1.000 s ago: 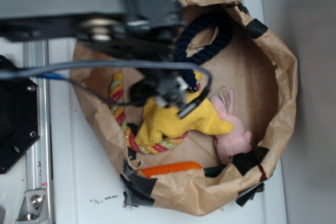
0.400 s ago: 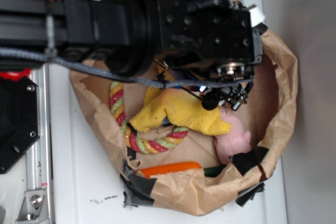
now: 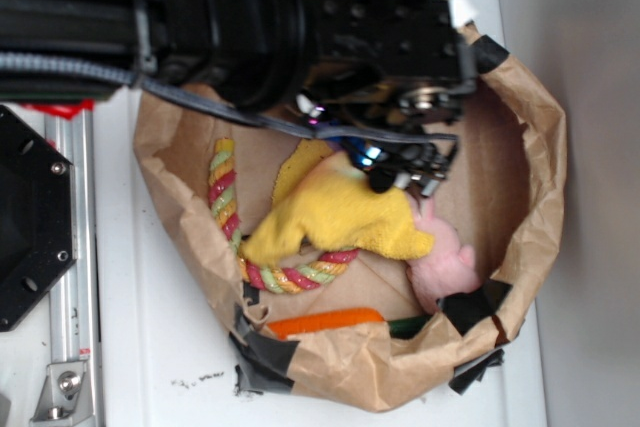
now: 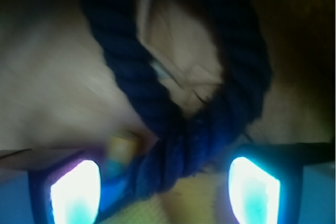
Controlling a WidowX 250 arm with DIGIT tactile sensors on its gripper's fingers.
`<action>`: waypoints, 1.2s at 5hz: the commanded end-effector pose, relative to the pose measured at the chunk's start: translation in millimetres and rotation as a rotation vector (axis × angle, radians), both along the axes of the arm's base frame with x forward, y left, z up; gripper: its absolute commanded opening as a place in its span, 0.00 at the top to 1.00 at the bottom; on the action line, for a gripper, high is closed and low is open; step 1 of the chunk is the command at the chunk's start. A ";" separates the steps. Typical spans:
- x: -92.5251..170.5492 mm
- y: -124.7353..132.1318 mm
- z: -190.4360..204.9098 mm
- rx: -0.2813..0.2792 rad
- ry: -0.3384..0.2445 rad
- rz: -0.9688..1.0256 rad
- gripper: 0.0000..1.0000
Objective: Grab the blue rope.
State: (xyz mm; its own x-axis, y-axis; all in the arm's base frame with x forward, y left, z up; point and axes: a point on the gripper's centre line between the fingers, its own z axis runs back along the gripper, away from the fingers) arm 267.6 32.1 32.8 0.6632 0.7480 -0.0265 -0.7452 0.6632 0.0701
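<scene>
Wrist view: thick dark navy twisted rope [image 4: 173, 129] runs between the spread claw [image 4: 165, 190] fingers. Lower gently, centre the strand, then pinch firmly.

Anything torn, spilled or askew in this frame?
Nothing spilled. The brown paper bag is crumpled and patched with black tape, and a yellow cloth lies draped over the multicolored rope.

The blue rope [image 4: 157, 98] is thick, fuzzy twisted string, the bag [image 3: 530, 147] is crinkly brown paper with shiny black tape [image 3: 262, 357], the yellow cloth [image 3: 340, 212] looks soft, and the arm [image 3: 300, 17] is dull black plastic.
</scene>
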 end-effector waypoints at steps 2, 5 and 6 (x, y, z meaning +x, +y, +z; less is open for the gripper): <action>7.2 24.5 5.5 0.049 -0.123 -0.130 1.00; 3.7 22.9 22.5 0.095 -0.133 -0.204 1.00; 5.6 24.9 49.3 0.144 -0.187 -0.325 1.00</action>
